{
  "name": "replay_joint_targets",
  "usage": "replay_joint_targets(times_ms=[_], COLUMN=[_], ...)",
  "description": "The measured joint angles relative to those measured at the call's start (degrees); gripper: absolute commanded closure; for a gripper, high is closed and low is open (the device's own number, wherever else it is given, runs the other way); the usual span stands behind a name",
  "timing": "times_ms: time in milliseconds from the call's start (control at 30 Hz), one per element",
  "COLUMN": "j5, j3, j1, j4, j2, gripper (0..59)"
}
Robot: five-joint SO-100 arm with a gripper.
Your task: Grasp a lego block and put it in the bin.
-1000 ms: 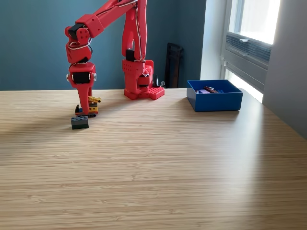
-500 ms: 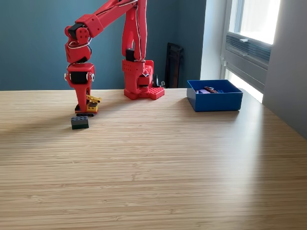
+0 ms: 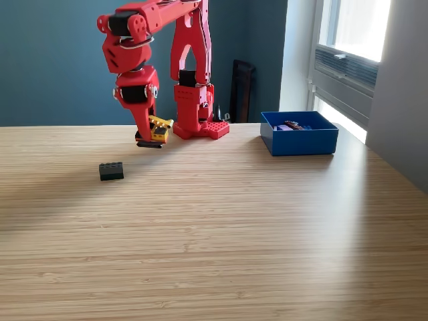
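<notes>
Lifted since the earlier frame, my claw [image 3: 151,134] is gripping the yellow toy piece [image 3: 158,128], carrying it clear of the desk [image 3: 221,214] toward the bin [image 3: 299,140].

Desk [image 3: 234,227]: pale wood, fine straight grain, smooth with soft sheen. Arm [image 3: 190,60]: red plastic, slightly glossy. Bin [image 3: 299,140]: blue plastic, smooth. Dark block [image 3: 111,170]: matt plastic, studded.
</notes>
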Motion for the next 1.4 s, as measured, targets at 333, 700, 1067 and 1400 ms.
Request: replay_joint_targets(times_ms=[333,700,1067,1400], j5=[12.0,21.6,29.3,35.2], j3=[-8.2,-11.2,-20.8,-21.3], j1=[-20.9,-47.8,-74.1,-94.7], j4=[6.2,6.2,7.8,7.8], j2=[0.0,0.0,-0.1,-0.1], gripper=[58.6,58.6,58.6,58.6])
